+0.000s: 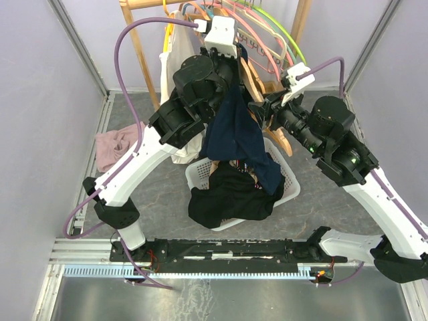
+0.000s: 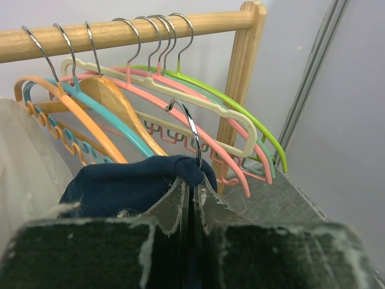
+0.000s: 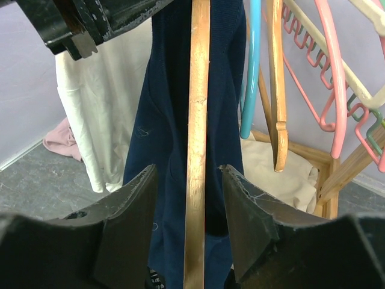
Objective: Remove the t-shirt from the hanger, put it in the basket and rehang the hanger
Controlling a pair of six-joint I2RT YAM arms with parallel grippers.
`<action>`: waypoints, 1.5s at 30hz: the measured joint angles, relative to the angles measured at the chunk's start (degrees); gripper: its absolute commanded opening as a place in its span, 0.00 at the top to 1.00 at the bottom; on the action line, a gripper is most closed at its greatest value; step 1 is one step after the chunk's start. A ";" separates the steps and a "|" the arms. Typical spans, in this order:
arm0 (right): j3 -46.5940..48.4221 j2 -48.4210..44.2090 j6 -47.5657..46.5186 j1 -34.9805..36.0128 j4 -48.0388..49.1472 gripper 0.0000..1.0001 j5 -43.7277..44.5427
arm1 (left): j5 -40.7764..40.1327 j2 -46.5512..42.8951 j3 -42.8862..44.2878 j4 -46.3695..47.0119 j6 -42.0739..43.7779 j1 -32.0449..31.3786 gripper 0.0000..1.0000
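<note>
Left gripper [image 2: 192,188] pinches the navy t-shirt [image 2: 123,186] at its collar — right gripper [image 3: 189,176] stands spread-jawed around the wooden hanger [image 3: 197,90].

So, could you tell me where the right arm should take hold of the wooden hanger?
I'd grip the wooden hanger on its bare arm, hanging down against the navy t-shirt: slim, straight. Come head-on, one jaw each side; the right jaws straddle it, open.
</note>
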 measured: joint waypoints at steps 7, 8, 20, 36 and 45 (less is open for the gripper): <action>-1.05 0.15 -0.52 0.00 0.87 0.62 0.70 | 0.00 0.00 0.00 -0.22 0.00 -0.61 0.97; -1.05 0.17 -0.63 0.00 0.94 0.67 0.85 | 0.00 0.00 -0.02 -0.22 0.00 -0.70 0.97; -2.56 -0.31 -0.96 -0.02 1.95 0.98 2.91 | 0.26 0.00 -1.31 0.20 0.09 -0.92 0.48; -4.81 -7.26 -0.96 -0.02 1.73 0.98 3.93 | 1.90 -11.06 -16.20 6.19 -0.02 -1.07 0.36; -6.01 -11.89 -0.98 -0.02 0.74 0.98 3.89 | -1.07 -17.66 -25.59 10.56 0.09 -1.07 0.35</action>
